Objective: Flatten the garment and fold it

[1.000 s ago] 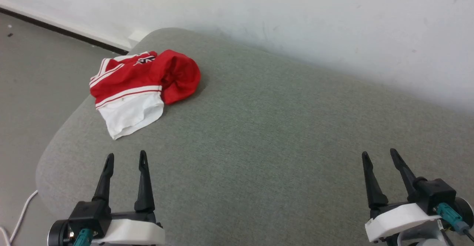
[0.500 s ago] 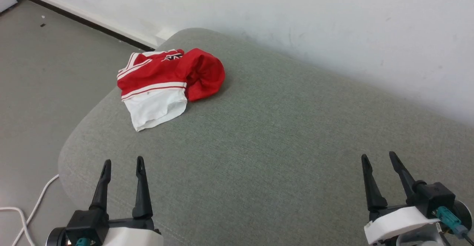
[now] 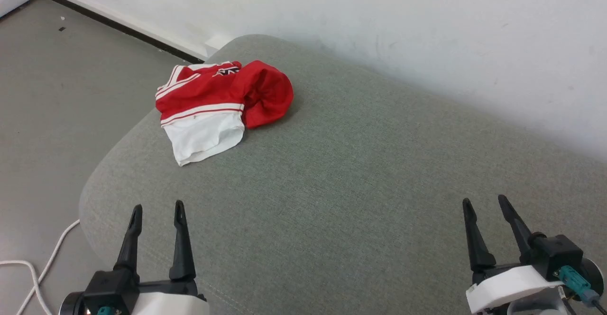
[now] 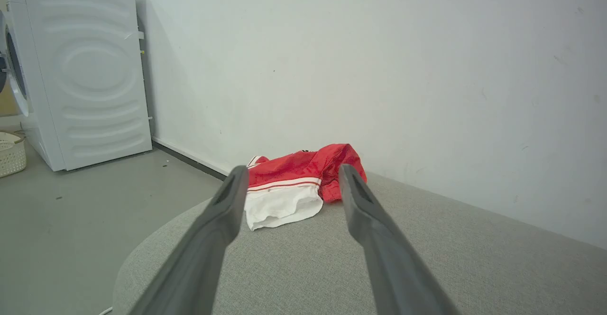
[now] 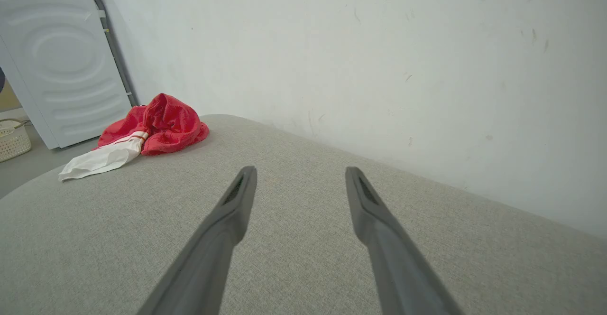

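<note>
The garment [image 3: 216, 104] lies bunched up at the far left corner of the grey upholstered surface [image 3: 341, 177], red with a white sleeve and striped cuff toward me. It also appears ahead in the left wrist view [image 4: 296, 182] and far left in the right wrist view [image 5: 147, 132]. My left gripper [image 3: 158, 207] hovers open near the front left edge, well short of the garment, nothing between its fingers. My right gripper [image 3: 483, 200] stands open at the front right, far from the cloth.
A white wall [image 3: 379, 16] runs along the back of the surface. Grey floor [image 3: 52, 97] lies to the left, with a white cable [image 3: 42, 267]. A white washing machine [image 4: 80, 73] and a pale basket [image 4: 10, 152] stand farther left.
The head camera has turned left, so the whole picture slid right; the garment lies as before. Both grippers hold their pose, still open.
</note>
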